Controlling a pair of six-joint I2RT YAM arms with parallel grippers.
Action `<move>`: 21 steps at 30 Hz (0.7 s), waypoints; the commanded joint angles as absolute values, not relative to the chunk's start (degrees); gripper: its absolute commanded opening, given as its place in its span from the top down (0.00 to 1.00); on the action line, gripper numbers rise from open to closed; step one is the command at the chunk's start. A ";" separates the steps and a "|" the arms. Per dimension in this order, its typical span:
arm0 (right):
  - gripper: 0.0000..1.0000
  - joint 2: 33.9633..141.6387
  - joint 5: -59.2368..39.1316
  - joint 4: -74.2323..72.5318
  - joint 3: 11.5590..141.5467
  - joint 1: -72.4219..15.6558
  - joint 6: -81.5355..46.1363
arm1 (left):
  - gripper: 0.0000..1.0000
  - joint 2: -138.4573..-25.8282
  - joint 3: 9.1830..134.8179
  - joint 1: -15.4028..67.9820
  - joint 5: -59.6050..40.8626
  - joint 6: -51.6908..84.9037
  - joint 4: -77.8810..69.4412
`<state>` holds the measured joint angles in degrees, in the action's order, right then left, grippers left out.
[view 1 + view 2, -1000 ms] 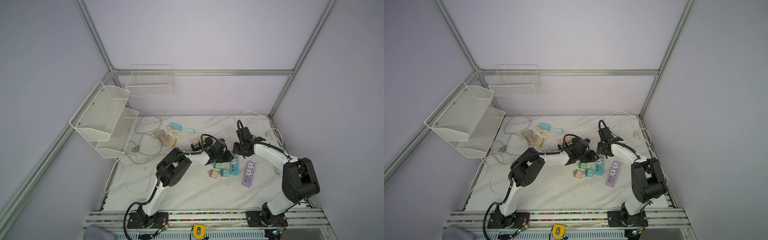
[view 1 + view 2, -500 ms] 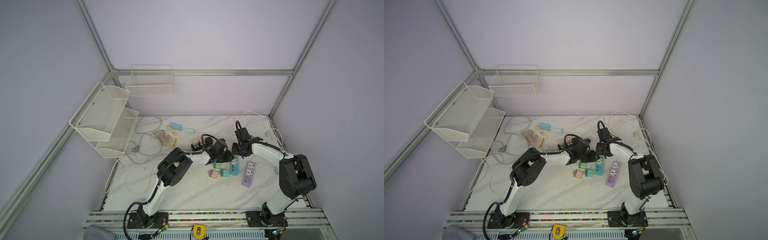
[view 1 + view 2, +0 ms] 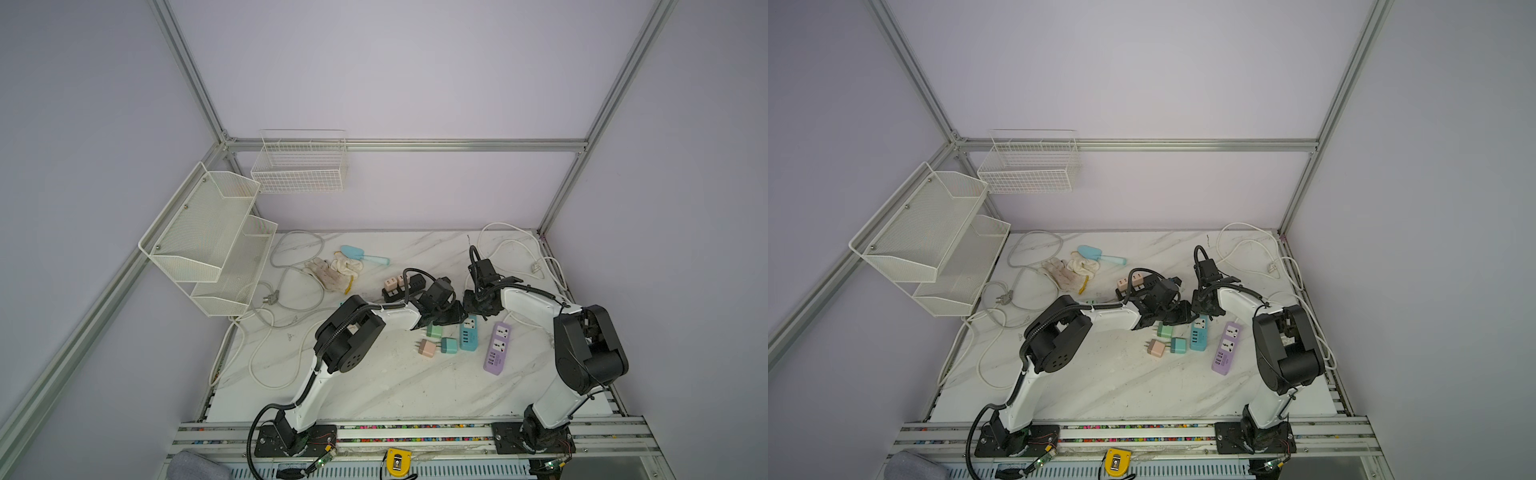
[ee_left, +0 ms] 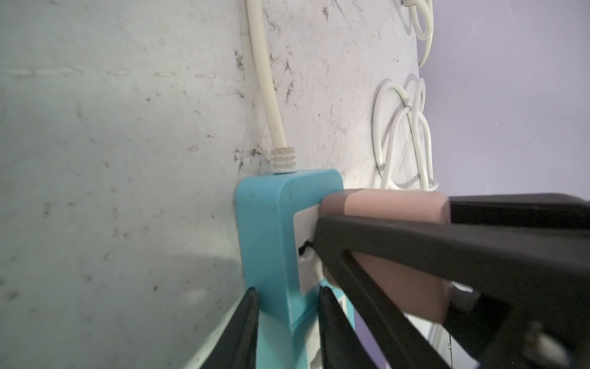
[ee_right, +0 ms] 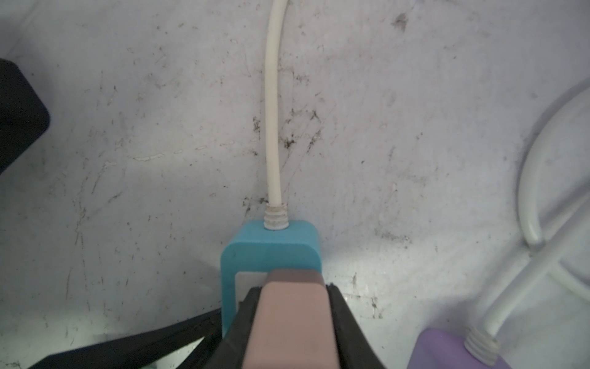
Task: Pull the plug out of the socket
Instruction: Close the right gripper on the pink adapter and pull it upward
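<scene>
Plug (image 5: 293, 322), pink and seated in the teal socket strip (image 5: 271, 252), sat clenched between the jaws of the right gripper (image 5: 293, 292), which had stood apart a second before. Right beside it, the left gripper (image 4: 287, 292) pinched the strip's two sides. Both arms reached low over the table (image 3: 374, 386), wrists almost meeting, with the right forearm sloping down from a raised elbow.
</scene>
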<state>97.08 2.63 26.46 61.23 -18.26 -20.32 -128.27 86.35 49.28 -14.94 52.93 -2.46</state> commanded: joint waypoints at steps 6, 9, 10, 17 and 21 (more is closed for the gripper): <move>0.79 96.24 2.36 27.80 61.91 -17.99 -19.40 | 0.69 -128.20 84.56 50.11 -12.58 52.27 -0.82; 0.82 96.68 1.36 27.27 62.35 -18.27 -20.29 | 0.70 -128.62 84.97 50.64 -12.62 52.29 -0.97; 0.83 96.68 1.74 27.16 62.43 -18.25 -20.48 | 0.70 -128.71 84.90 50.71 -12.51 52.29 -0.97; 0.86 94.23 1.02 27.69 62.34 -17.02 -19.64 | 0.71 -128.30 82.64 50.95 -10.98 52.78 -0.93; 0.89 95.33 3.01 28.65 63.87 -17.37 -20.58 | 0.71 -128.65 82.54 51.54 -10.90 53.35 -0.97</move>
<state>96.84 2.33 27.38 61.49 -17.45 -20.10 -128.22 85.49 50.33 -12.05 53.04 -4.62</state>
